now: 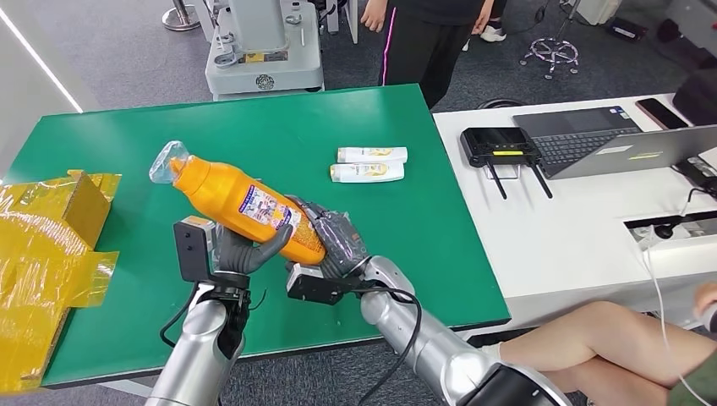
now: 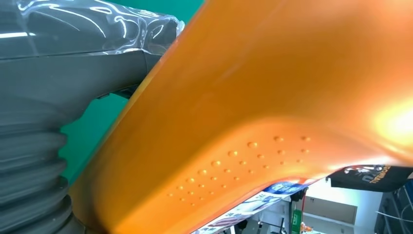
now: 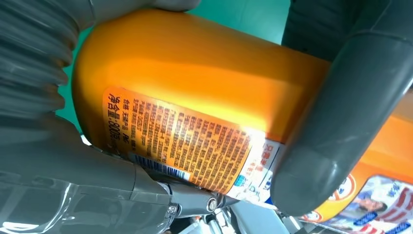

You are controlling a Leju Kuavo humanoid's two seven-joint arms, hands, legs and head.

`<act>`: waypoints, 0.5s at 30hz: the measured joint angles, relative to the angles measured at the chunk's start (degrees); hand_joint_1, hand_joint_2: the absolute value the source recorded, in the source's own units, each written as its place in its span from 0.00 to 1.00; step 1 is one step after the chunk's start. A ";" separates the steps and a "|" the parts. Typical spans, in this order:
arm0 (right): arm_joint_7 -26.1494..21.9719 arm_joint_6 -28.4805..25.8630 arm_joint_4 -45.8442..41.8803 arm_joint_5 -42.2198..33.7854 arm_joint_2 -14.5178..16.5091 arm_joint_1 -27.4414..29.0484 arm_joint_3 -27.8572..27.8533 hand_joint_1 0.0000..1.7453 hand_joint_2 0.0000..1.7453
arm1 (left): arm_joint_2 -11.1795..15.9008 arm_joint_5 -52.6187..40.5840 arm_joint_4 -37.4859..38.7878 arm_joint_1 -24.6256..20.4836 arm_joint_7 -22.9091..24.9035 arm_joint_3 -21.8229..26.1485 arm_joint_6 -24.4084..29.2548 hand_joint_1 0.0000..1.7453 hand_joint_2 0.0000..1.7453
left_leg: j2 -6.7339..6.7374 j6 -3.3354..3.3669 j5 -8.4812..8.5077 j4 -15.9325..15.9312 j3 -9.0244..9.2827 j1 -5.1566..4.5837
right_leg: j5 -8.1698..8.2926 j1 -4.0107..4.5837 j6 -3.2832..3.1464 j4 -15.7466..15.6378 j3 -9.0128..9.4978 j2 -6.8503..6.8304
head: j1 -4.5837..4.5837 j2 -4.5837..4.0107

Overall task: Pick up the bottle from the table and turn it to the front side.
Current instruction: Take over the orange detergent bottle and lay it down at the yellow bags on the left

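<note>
Bottle (image 1: 241,205) is up off the green table (image 1: 355,118), lying tilted with its cap toward 10 o'clock; my right hand (image 1: 330,241) is open beside its base end and my left hand (image 1: 241,252) cups it from beneath at mid-body. Pick-up done. The label faces partly up, probably mid-turn, so squaring the front remains.

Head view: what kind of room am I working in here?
Probably a robotics lab or test office: a green-topped table serves as the work surface, a white desk beside it holds an open laptop, and a grey machine base stands on carpet behind.
</note>
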 joint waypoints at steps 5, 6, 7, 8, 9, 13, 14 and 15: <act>0.47 -1.10 -0.24 0.83 -0.38 1.48 -0.07 0.00 1.00 | 0.28 -0.28 0.00 0.06 -0.07 0.00 0.06 1.00 1.00 | 0.01 0.00 0.00 0.00 0.00 0.00 | 0.00 0.00 0.00 0.00 0.00 0.01 | 0.00 0.00; 0.54 -1.21 -0.32 0.84 -0.42 1.61 -0.12 0.00 1.00 | 0.31 -0.27 0.00 0.06 -0.07 0.00 0.06 1.00 1.00 | 0.01 0.00 0.00 0.00 0.00 0.00 | 0.00 0.00 0.00 0.00 0.00 0.01 | 0.00 0.00; 0.59 -1.23 -0.39 0.84 -0.45 1.70 -0.17 0.00 1.00 | 0.32 -0.27 0.00 0.06 -0.07 0.00 0.06 1.00 1.00 | 0.01 0.00 0.00 0.00 0.00 0.00 | 0.00 0.00 0.00 0.00 0.00 0.01 | 0.00 0.00; 0.62 -1.24 -0.47 0.84 -0.49 1.78 -0.21 0.00 1.00 | 0.33 -0.26 0.00 0.05 -0.07 0.00 0.06 1.00 1.00 | 0.01 0.00 0.00 0.00 0.00 0.00 | 0.00 0.00 0.00 0.00 0.00 0.01 | 0.00 0.00; 0.65 -1.24 -0.52 0.85 -0.53 1.85 -0.25 0.00 1.00 | 0.33 -0.25 0.00 0.05 -0.07 0.00 0.06 1.00 1.00 | 0.01 0.00 0.00 0.00 0.00 0.00 | 0.00 0.00 0.00 0.00 0.00 0.01 | 0.00 0.00; 0.69 -1.38 -0.60 1.01 -0.65 2.10 -0.42 0.00 1.00 | 0.34 -0.24 0.00 0.02 -0.07 0.00 0.06 1.00 1.00 | 0.01 0.00 0.00 0.00 0.00 0.00 | 0.00 0.00 0.00 0.00 0.00 0.01 | 0.00 0.00; 0.69 -1.42 -0.60 1.14 -0.66 2.15 -0.47 0.00 1.00 | 0.34 -0.24 0.00 0.03 -0.07 0.00 0.06 1.00 1.00 | 0.01 0.00 0.00 0.00 0.00 0.00 | 0.00 0.00 0.00 0.00 0.00 0.01 | 0.00 0.00; 0.68 -1.43 -0.61 1.28 -0.68 2.19 -0.52 0.00 1.00 | 0.34 -0.24 0.00 0.03 -0.07 0.00 0.06 1.00 1.00 | 0.01 0.00 0.00 0.00 0.00 0.00 | 0.00 0.00 0.00 0.00 0.00 0.01 | 0.00 0.00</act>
